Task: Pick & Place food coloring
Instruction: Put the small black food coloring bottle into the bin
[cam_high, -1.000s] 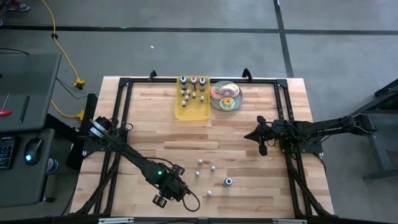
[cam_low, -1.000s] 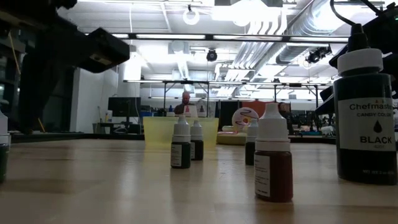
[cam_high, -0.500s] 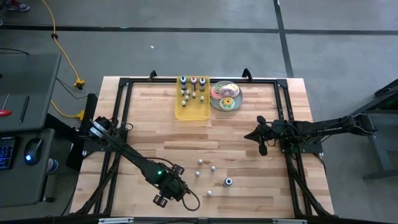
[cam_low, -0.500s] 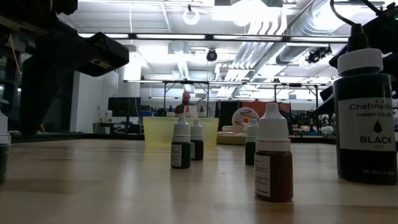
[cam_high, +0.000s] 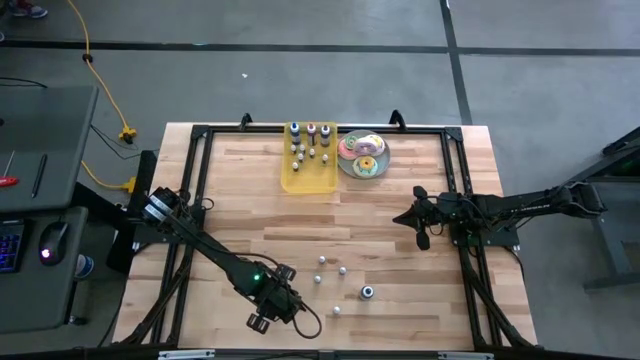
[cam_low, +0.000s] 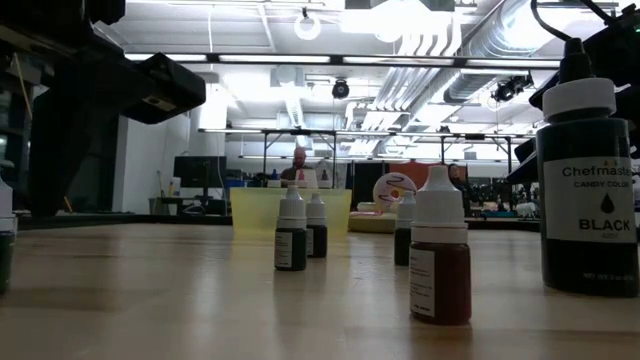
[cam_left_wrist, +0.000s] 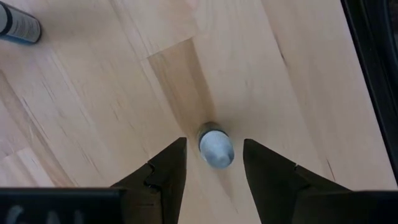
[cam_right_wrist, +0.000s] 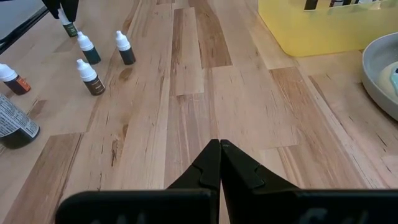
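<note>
A small food coloring bottle with a whitish cap (cam_left_wrist: 216, 146) stands upright on the wooden table near its front edge. My left gripper (cam_left_wrist: 214, 142) points down over it, open, one finger on each side of the cap with a narrow gap on both sides. In the high view the left gripper (cam_high: 287, 298) hides this bottle. A few more small bottles (cam_high: 322, 262) stand loose to its right, beside a larger black bottle (cam_high: 368, 292). My right gripper (cam_right_wrist: 219, 149) waits shut at the table's right side (cam_high: 420, 235).
A yellow tray (cam_high: 309, 172) holding several small bottles stands at the far edge, with a plate of doughnuts (cam_high: 362, 155) right of it. Another bottle (cam_left_wrist: 18, 25) stands close to the left gripper. A black frame (cam_high: 200, 180) borders the table.
</note>
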